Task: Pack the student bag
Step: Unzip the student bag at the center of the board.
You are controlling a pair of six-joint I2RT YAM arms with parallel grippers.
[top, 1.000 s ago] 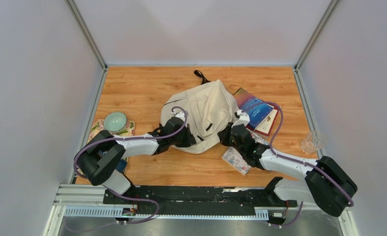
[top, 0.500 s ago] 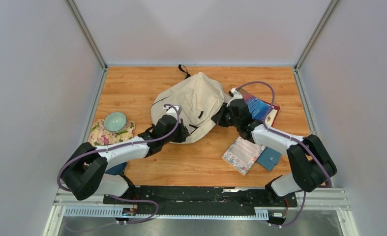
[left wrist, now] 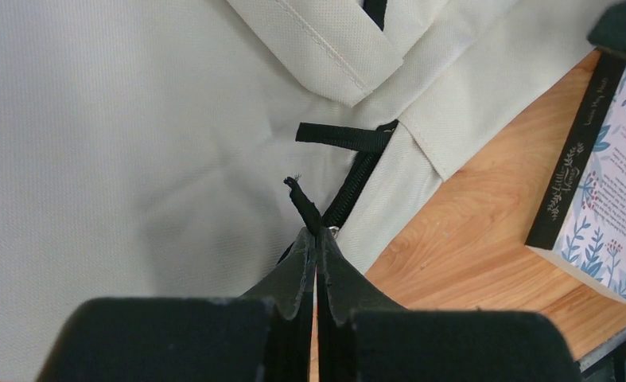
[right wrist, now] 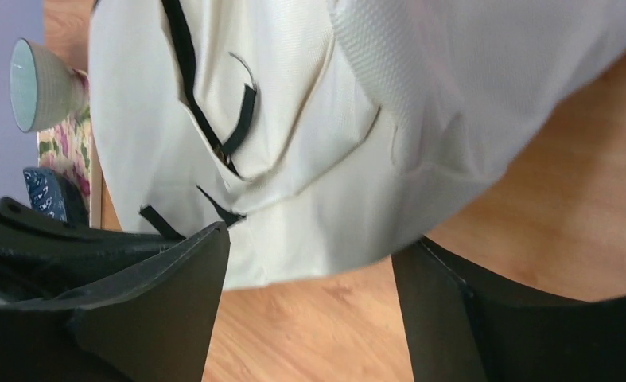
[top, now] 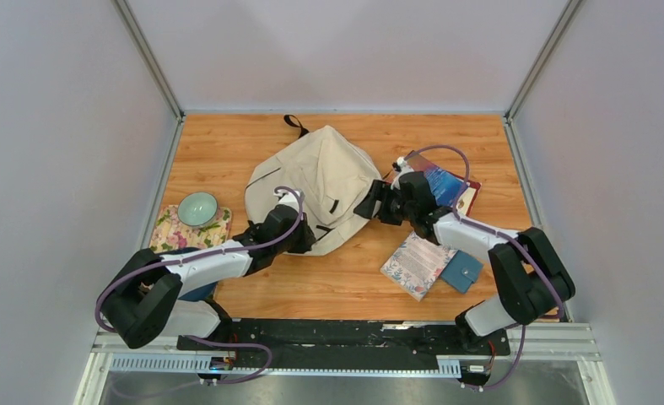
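On your wooden table (top: 227, 143), the cream student bag (top: 315, 173) lies centre-back, your left gripper (left wrist: 316, 235) pinched tight on its black zipper pull (left wrist: 302, 200), your right gripper (top: 369, 205) spread wide at its right edge, gripping nothing, so tugging the zip may merely drag the unanchored bag.

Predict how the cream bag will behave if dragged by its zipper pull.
Probably floppy: the bag lies slumped and creased, so it should sag and bunch. Likely light for its size: it looks slack, unfilled. Tugged at the pull pinched in the left tool, the fabric would likely tent first, then slide over the smooth wood table.
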